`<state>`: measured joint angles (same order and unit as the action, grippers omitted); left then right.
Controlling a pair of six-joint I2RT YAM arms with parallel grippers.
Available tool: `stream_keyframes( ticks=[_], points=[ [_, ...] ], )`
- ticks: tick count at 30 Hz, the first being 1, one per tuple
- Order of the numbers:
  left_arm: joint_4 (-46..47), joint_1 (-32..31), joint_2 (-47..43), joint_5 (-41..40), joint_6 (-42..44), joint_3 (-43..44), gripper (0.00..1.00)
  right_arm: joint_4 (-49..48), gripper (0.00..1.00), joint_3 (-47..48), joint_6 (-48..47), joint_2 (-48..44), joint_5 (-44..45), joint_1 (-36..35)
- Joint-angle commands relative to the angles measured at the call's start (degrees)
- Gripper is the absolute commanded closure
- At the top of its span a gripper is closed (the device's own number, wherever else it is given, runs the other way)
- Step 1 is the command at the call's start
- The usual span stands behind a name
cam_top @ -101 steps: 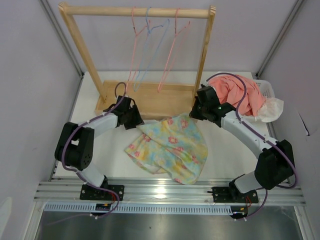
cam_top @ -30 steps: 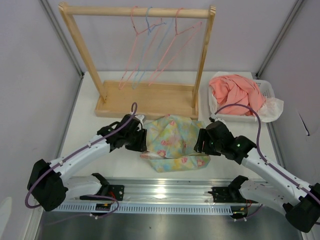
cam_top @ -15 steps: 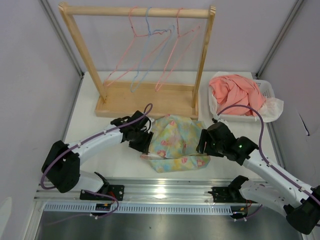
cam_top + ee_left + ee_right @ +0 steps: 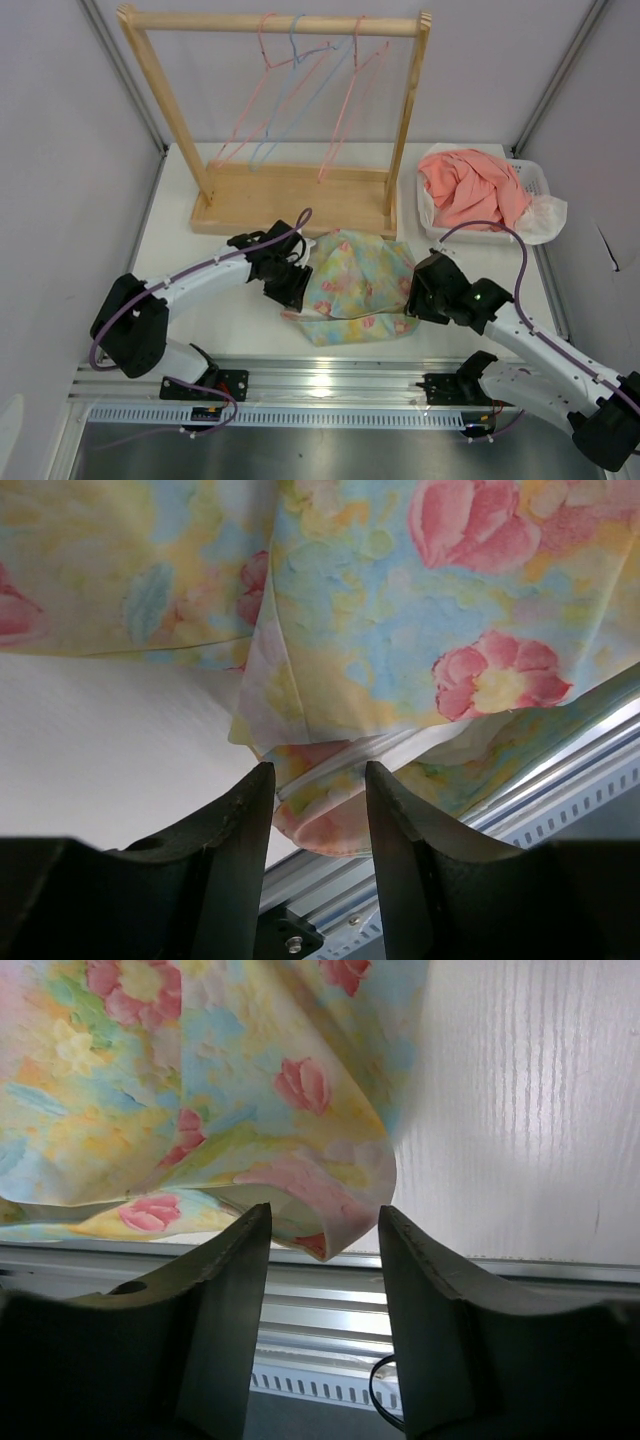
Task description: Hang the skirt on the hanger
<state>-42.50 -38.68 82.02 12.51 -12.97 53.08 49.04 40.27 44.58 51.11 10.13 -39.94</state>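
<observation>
The skirt (image 4: 355, 285) lies in loose folds on the white table (image 4: 180, 240), just in front of the base board of the wooden rack (image 4: 290, 200). It is judged to be light, thin and wholly limp. Folds and doubled layers are seen in both wrist views, so it can be expected to sag and bunch wherever it is not supported. A soft matte fabric is shown, printed in pastel yellow, blue and green with pink flowers and finished with a hem. A hold is best taken along the hemmed edge at two well-separated points, so that the cloth is spread when raised. A pinch in the middle would probably gather several layers at once.

The left gripper (image 4: 317, 770) is set at the skirt's left edge, in front of the rack's base. Its jaws stand apart, with the folded hem lying in the gap, unpinched. The right gripper (image 4: 323, 1215) is placed in front of the rack's right post, jaws likewise spread, with a drooping corner of cloth between them.

The hanger (image 4: 355, 45), of thin pink wire, is hung from the rack's top bar, beside a light blue hanger (image 4: 296, 40). To the right of the rack a white basket (image 4: 535, 170) is filled by a coral-pink garment (image 4: 470, 185).
</observation>
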Motion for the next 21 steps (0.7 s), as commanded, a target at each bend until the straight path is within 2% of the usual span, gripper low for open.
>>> stream_keyframes(
  ticks=[1,5,6,8,9,11,12,17,21],
  points=[
    [1.5,-0.6,0.5,3.6,0.8,2.0,0.53,1.0,0.5,-0.5,1.8,-1.5,1.3,0.0],
    [1.2,-1.0,1.7,3.0,0.9,2.6,0.53,0.4,0.58,-0.4,2.3,-0.9,1.1,0.0],
    [1.2,-1.2,1.9,3.0,0.9,2.6,0.53,0.2,0.66,-0.5,2.3,-0.6,1.0,0.0],
    [1.2,-1.3,2.3,2.9,1.0,2.7,0.53,-0.7,0.74,-0.4,2.2,0.8,0.8,0.0],
    [1.3,-1.4,2.6,2.9,1.0,2.5,0.53,-0.9,0.84,-0.2,2.1,1.3,1.0,0.1],
    [1.4,-1.6,3.0,3.0,1.2,2.6,0.54,-1.0,0.96,2.2,1.1,2.1,2.5,0.7],
    [1.3,-1.6,3.2,3.0,1.2,2.6,0.54,-0.8,0.99,3.6,0.5,2.5,3.2,1.4],
    [1.5,-1.8,4.6,2.7,1.0,2.9,0.54,0.6,1.0,13.7,-4.8,4.5,6.1,4.8],
    [1.3,-2.8,6.4,-1.9,0.2,4.7,0.53,1.8,1.0,22.6,-7.9,7.6,5.7,5.6]
  ],
)
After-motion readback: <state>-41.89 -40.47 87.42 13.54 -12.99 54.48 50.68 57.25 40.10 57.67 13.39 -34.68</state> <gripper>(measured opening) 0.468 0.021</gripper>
